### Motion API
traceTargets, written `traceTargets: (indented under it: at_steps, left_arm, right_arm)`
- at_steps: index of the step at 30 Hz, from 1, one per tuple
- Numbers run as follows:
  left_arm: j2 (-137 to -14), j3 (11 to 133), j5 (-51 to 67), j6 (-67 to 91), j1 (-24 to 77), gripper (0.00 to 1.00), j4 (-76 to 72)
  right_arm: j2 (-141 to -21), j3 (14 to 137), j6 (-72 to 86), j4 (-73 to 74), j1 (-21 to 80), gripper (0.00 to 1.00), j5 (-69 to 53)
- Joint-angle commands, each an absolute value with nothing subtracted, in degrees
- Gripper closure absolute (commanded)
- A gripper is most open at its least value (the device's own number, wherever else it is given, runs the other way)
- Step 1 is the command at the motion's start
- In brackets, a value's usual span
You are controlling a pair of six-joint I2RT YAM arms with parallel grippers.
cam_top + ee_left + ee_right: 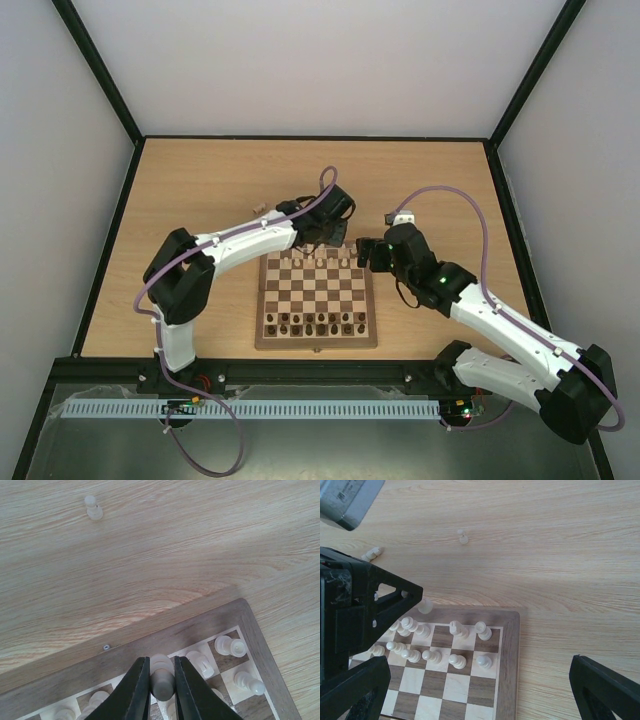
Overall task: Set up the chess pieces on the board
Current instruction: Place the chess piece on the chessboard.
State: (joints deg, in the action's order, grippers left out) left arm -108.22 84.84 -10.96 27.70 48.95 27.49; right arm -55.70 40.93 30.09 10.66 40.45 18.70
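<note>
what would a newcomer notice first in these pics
First, the left claw pinching a pale piece at the far edge of the board, among the cream pieces standing there. Next, the right claw hangs wide open above the board's far right corner. A stray piece stands alone on the tabletop beyond the board.

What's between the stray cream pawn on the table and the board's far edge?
Nothing. The left wrist view shows only bare tabletop between the cream pawn and the board frame.
</note>
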Motion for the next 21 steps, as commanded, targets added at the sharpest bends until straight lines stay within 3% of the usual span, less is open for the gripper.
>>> traceTargets:
  at_steps: [1,21]
  left_arm:
    - [-109.0,82.7,-10.8,28.6,49.3,0.85,24.5]
    - [-110.8,77.2,-9.2,28.7,50.0,0.84,18.3]
  right_arm:
    - [-55.3,40.2,30.7,12.0,40.1,0.02,19.9]
    - [-57.0,40.3,30.3,11.3,40.0,0.01,18.3]
